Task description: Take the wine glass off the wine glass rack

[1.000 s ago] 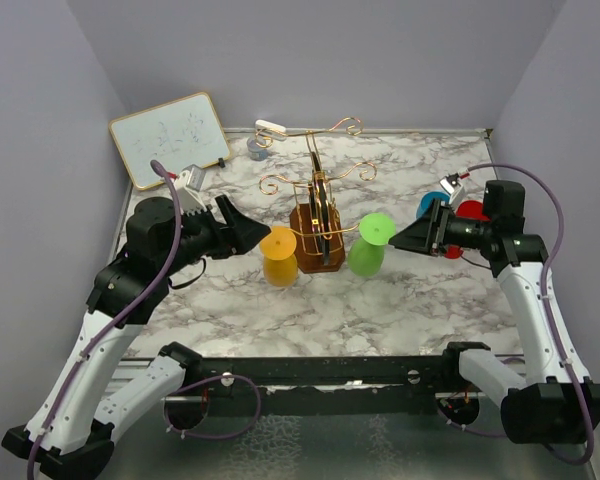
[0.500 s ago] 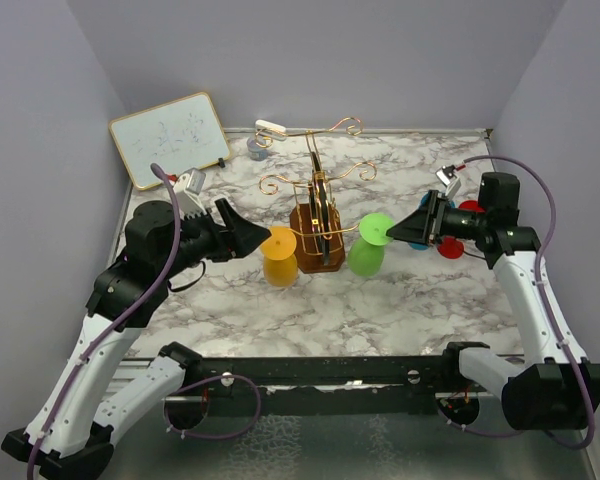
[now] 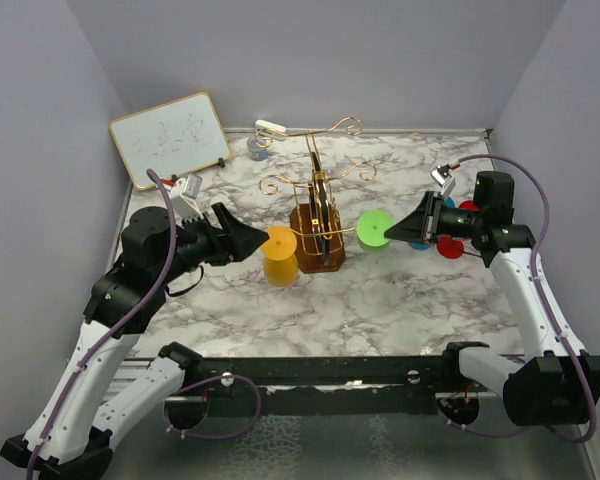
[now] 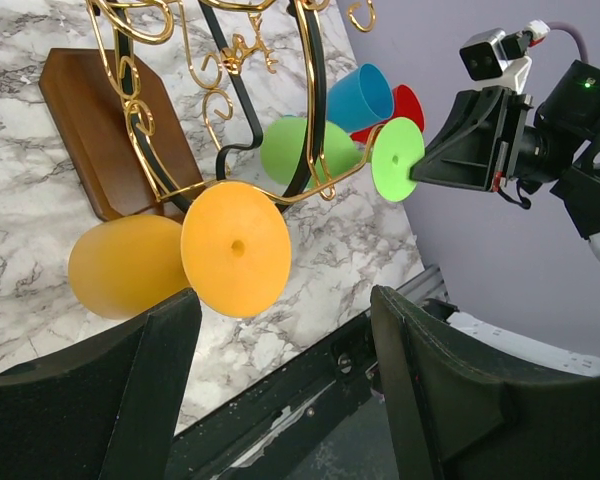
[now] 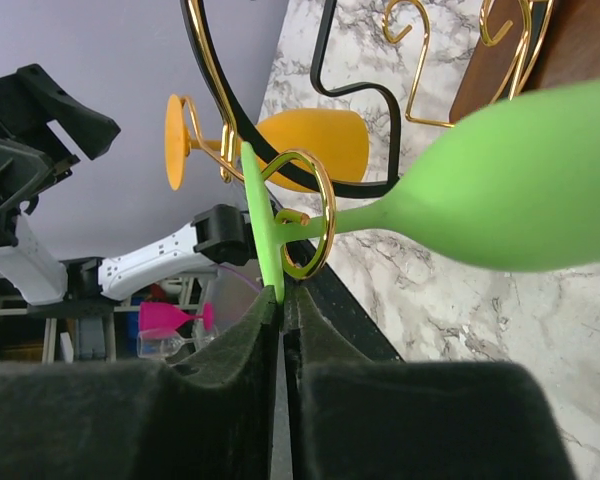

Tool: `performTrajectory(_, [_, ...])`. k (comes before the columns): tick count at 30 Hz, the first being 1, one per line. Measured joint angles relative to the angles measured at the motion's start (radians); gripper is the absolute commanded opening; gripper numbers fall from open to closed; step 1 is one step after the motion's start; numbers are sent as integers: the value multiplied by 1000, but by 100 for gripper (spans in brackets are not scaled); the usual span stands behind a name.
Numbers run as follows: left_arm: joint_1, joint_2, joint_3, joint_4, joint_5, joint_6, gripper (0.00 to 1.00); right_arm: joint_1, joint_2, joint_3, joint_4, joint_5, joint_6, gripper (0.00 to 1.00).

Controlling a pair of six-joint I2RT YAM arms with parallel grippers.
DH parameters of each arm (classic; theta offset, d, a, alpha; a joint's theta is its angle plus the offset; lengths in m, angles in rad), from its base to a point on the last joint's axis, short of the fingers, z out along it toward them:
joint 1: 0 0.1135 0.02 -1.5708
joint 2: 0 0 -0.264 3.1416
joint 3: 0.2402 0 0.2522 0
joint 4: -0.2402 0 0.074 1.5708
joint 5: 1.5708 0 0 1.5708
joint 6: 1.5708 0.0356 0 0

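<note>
The wine glass rack point(image 3: 317, 212) is gold wire on a brown wooden block at the table's middle. A green wine glass point(image 3: 373, 229) hangs on its right arm, its stem still through the gold scroll ring point(image 5: 305, 215). My right gripper point(image 3: 392, 231) is shut on the rim of that glass's flat foot point(image 5: 260, 230), with the bowl point(image 5: 520, 190) lying sideways over the marble. An orange wine glass point(image 3: 278, 255) hangs on the left arm. My left gripper point(image 3: 252, 240) stands open just left of the orange foot point(image 4: 235, 260), holding nothing.
A small whiteboard point(image 3: 170, 138) leans at the back left. A white marker point(image 3: 270, 127) and a tape roll point(image 3: 258, 150) lie behind the rack. Blue point(image 4: 360, 95) and red point(image 4: 405, 100) cups lie right of the rack, beneath my right arm.
My right gripper moved left to the green glass's foot and shut on it; the glass has swung up so its bowl no longer hangs low. The left arm drew back slightly.
</note>
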Motion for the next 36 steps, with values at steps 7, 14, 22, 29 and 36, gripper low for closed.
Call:
performTrajectory(7, [0,-19,-6,-3,0,-5,71,0,-5,-14,17,1,36,1])
performTrajectory(14, [0,-47,-6,-9,0,-18,71,0,-69,-21,37,34,160,1])
performTrajectory(22, [0,-58,-6,-38,0,-41,71,0,-142,-43,82,86,330,1])
performTrajectory(29, [0,-56,13,-56,0,-53,71,0,-150,-69,84,148,415,1])
performTrajectory(36, [0,-59,14,-56,0,-58,71,0,-195,-88,84,237,473,1])
